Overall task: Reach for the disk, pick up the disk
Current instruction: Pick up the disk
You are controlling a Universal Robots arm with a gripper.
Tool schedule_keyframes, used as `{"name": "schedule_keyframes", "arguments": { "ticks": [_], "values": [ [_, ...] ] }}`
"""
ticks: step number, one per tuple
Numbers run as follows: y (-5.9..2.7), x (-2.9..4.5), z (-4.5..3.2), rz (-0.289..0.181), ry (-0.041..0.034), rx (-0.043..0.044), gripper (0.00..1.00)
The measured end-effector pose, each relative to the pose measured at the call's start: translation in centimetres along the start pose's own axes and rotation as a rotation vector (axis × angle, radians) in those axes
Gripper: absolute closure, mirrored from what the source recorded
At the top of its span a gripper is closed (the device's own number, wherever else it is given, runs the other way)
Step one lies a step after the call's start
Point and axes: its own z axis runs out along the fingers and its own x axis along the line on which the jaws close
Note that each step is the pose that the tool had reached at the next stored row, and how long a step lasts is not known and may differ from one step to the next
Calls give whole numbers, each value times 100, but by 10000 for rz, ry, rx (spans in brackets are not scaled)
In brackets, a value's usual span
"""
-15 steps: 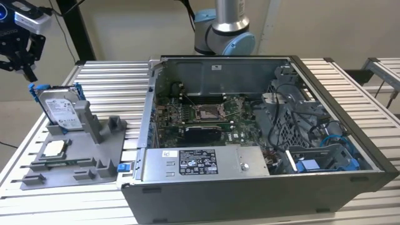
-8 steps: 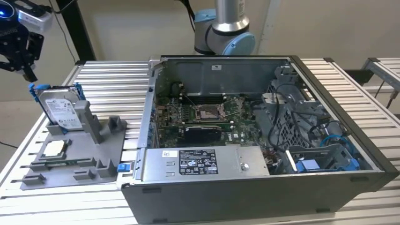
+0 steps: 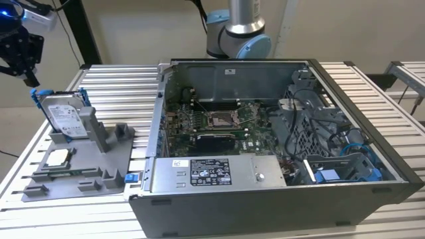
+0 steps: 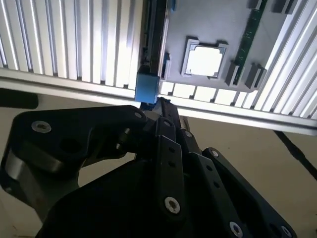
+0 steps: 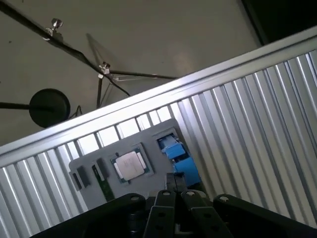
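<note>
We see a slatted metal table (image 3: 371,94) that carries everything here. An open computer case (image 3: 265,209) lies on its side and takes up most of the tabletop, with its circuit board and cables exposed. The grey arm (image 3: 242,30) rises behind the case's far wall.

A grey holder tray (image 3: 73,186) sits flat on the slats beside the case, by the table's edge at the exterior view's left.

The black gripper (image 3: 31,79) hangs in the air above the tray's far corner, a little beyond it toward the exterior view's left, with its tips pointing down. In the first wrist view its fingertips (image 5: 171,182) are drawn together with nothing between them, and in the second wrist view the gripper (image 4: 161,103) closes to a single point.

The disk (image 3: 66,117) stands on edge in a slot at that far corner of the tray, white label facing the front, blue frame along its sides. It sits just below the gripper and slightly toward the exterior view's right. The two are near each other but clearly apart, with open air between them.

The small square CPU chip (image 3: 56,157) lies flat in its pocket near the tray's middle, in front of the disk. A thin green memory stick (image 5: 103,184) rests in a groove just beside the chip. A small blue clip (image 3: 131,177) sits at the tray's near corner, next to the case.
</note>
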Motion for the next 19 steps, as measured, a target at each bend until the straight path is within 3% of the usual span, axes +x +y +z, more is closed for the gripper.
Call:
{"name": "schedule_keyframes", "arguments": {
  "ticks": [6, 14, 19],
  "values": [
    [0, 0, 0, -1049, 39, 2, 100],
    [-9, -5, 1, -1226, 46, 4, 100],
    [-20, -8, 15, -1727, 63, 6, 100]
  ]
}}
